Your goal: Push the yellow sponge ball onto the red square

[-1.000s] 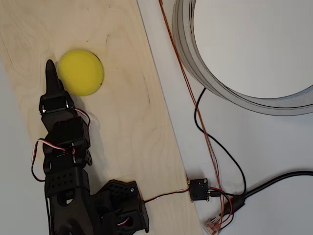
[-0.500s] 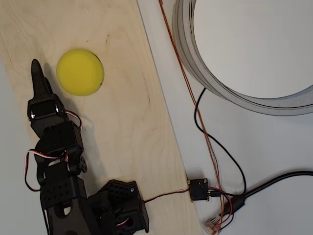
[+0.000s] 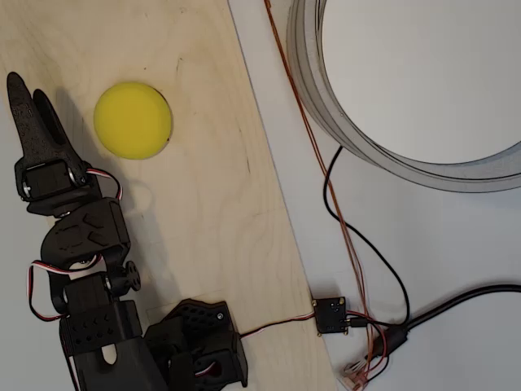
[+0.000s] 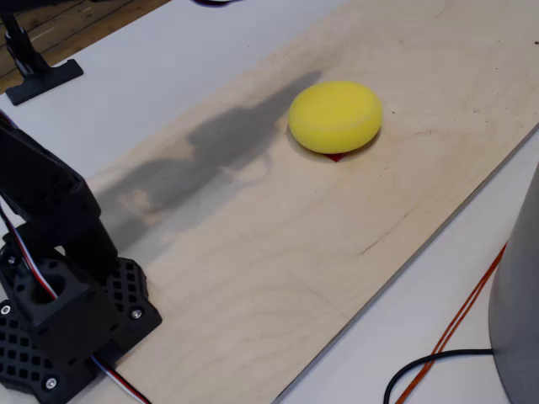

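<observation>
Yellow sponge ball [image 4: 335, 115], matte, covers red square [image 4: 336, 156].

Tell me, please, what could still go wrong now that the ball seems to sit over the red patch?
The yellow sponge ball covers nearly all of the red square; a sliver shows at its base in the fixed view, so centring is hard to judge. The ball is flattish and free on the smooth wooden board, so a light nudge could slide it off. The gripper sits just to its left in the overhead view; a sideways swing might clip it.
</observation>
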